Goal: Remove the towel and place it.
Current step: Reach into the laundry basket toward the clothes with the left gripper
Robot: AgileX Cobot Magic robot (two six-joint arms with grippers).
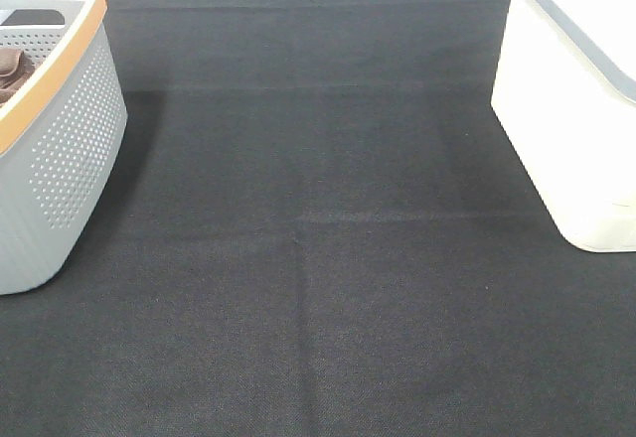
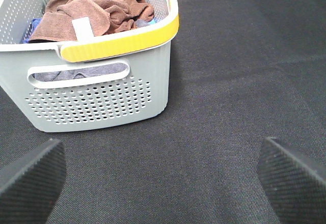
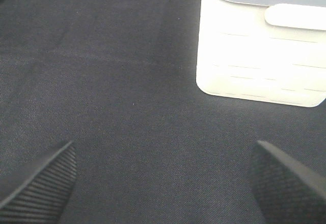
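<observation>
The laundry basket [image 1: 70, 159] is running off the left edge of the high view, so only a sliver of the brown towel [image 1: 12, 72] is showing there. The left wrist view is giving more: the brown towel [image 2: 97, 10] is lying crumpled inside the gray perforated laundry basket [image 2: 97, 102], below its yellow rim, with a white tag [image 2: 81, 29] facing up. A blue item [image 2: 30, 28] is peeking out beside the towel, too buried to identify, and a gray cloth [image 2: 86, 73] is showing only through the handle slot. The white bin [image 1: 566, 129] is being cut off at the right edge. Only the tips of the left gripper [image 2: 163, 180] and right gripper [image 3: 163, 183] are showing. Both pairs of jaws are standing wide apart, holding nothing, over the black table [image 1: 318, 258]. Counting gives one basket, one bin and two grippers. Whether the brown heap is one towel or several is hard to tell.
</observation>
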